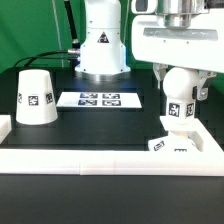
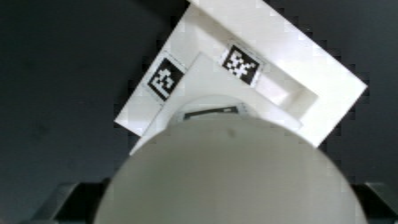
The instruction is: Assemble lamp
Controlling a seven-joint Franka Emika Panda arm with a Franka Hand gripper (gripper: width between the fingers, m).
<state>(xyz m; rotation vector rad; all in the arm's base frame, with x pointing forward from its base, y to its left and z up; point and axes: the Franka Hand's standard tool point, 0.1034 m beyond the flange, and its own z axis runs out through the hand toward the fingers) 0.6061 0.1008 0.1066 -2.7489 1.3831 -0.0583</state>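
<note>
My gripper (image 1: pixel 181 88) is shut on the white ball bulb (image 1: pixel 179 104), which carries a black-and-white tag. It holds the bulb upright on the small angular base block (image 1: pixel 167 145), which lies against the white frame at the exterior view's right. In the wrist view the bulb (image 2: pixel 222 165) fills the lower half between the dark fingers (image 2: pixel 79 203). The tagged base block (image 2: pixel 249 75) shows beyond the bulb. The truncated-cone shade (image 1: pixel 36 98) stands on the table at the exterior view's left, apart from the gripper.
The marker board (image 1: pixel 99 100) lies flat in the middle, in front of the robot's white body (image 1: pixel 102 45). A white frame (image 1: pixel 100 160) borders the table's near side and both ends. The table top is black.
</note>
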